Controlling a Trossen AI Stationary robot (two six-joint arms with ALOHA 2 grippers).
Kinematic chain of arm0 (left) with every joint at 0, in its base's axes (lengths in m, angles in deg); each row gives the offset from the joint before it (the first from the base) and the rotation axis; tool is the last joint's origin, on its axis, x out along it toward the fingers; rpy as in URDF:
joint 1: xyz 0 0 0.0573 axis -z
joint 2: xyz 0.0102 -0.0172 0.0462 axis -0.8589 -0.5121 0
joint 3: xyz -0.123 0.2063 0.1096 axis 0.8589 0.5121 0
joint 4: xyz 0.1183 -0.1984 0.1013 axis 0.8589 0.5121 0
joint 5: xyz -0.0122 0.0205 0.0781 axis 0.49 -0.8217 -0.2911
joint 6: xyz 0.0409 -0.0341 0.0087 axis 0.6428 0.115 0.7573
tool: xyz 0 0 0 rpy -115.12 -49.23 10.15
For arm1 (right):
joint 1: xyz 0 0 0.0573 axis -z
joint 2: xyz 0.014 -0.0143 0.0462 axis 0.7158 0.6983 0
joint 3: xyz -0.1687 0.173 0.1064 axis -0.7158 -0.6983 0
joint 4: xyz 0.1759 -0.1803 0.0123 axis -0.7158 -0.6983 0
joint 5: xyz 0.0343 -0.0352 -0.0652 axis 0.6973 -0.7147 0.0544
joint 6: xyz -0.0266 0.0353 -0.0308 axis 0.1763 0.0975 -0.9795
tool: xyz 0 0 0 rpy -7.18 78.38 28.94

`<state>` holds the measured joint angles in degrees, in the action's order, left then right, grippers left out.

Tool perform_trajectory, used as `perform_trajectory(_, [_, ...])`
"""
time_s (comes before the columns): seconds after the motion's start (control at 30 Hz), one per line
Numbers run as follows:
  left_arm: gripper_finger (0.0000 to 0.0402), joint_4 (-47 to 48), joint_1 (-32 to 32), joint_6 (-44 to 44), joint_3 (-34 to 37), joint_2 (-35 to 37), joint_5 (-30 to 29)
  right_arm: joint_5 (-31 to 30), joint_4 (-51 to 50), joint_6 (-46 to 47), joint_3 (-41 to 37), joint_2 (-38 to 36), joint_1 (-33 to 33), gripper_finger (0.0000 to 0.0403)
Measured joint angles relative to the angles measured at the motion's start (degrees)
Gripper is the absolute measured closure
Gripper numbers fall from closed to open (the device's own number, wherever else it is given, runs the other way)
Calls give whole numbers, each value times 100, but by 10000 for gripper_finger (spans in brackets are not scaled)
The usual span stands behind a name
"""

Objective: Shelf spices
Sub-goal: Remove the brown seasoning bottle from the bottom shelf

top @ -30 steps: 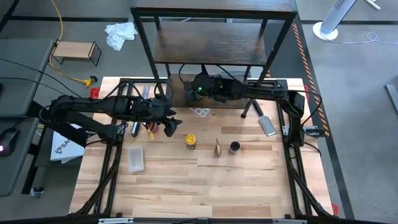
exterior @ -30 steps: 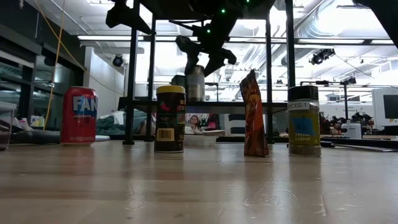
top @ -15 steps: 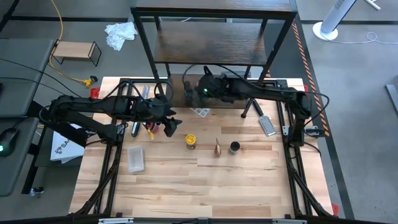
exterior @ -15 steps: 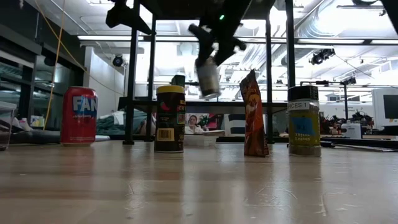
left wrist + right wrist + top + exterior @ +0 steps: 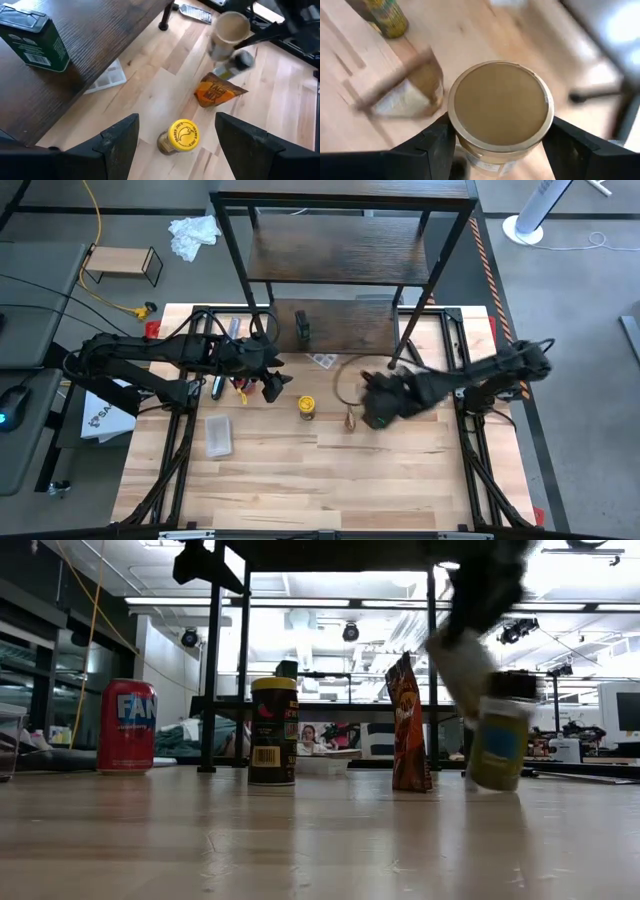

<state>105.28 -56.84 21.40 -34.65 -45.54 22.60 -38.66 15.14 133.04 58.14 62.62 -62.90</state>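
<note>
My right gripper is shut on the tan-lidded jar, low over the table next to the dark-lidded greenish jar, which shows blurred and leaning. The yellow-lidded jar and an orange pouch stand on their bases to its left. My left gripper hangs open left of the yellow-lidded jar, touching nothing. A small dark box stands on the lowest board of the dark three-tier shelf at the table's far edge. My right gripper pinches the tan-lidded jar between its two fingers, on the jar's side just under the lid. The fingers slant down from above and from the table's right. The jar is tilted and clear of the table, close beside the dark-lidded jar; whether the two touch, I cannot tell.
A red can stands at the table's far left. A flat clear plastic piece lies near the left edge, and a metal tool lies to the right. A small light-wood rack sits off the table.
My right gripper lifted the tan-lidded jar off the shelf's lowest board, tipped it, and carried it toward the table's near edge and right, down beside the dark-lidded jar. That jar stood upright before and now leans.
</note>
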Motion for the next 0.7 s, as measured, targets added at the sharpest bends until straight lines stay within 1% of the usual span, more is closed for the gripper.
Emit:
perform_trajectory(0.03, [145,-1,0,2,1,0,-5,-135,155,484,-284,-238,-208,163])
perform_trajectory(0.1, [145,-1,0,-5,1,0,-26,-591,554,1277,-641,-732,-597,163])
perform_trajectory(0.2, [145,-3,0,-13,0,0,-28,-1298,875,1777,-853,-1251,-1026,163])
perform_trajectory(0.27, [145,-3,-1,-15,0,0,-45,-1424,677,2010,-890,-1345,-1172,163])
perform_trajectory(0.4, [145,-5,-17,-23,0,0,-104,-1349,187,2317,-900,-1248,-1385,163])
perform_trajectory(0.5, [145,-5,0,-116,2,0,-265,-1312,-226,2556,-899,-954,-1597,163])
perform_trajectory(0.57, [145,-7,26,-134,1,0,-343,-1441,-428,2850,-901,-737,-1721,163])
perform_trajectory(0.63, [145,-10,60,-233,2,0,-388,-1574,-295,3045,-1032,-529,-1848,163])
perform_trajectory(0.7, [145,-15,87,-334,1,0,-440,-1642,221,3133,-1316,-365,-1955,163])
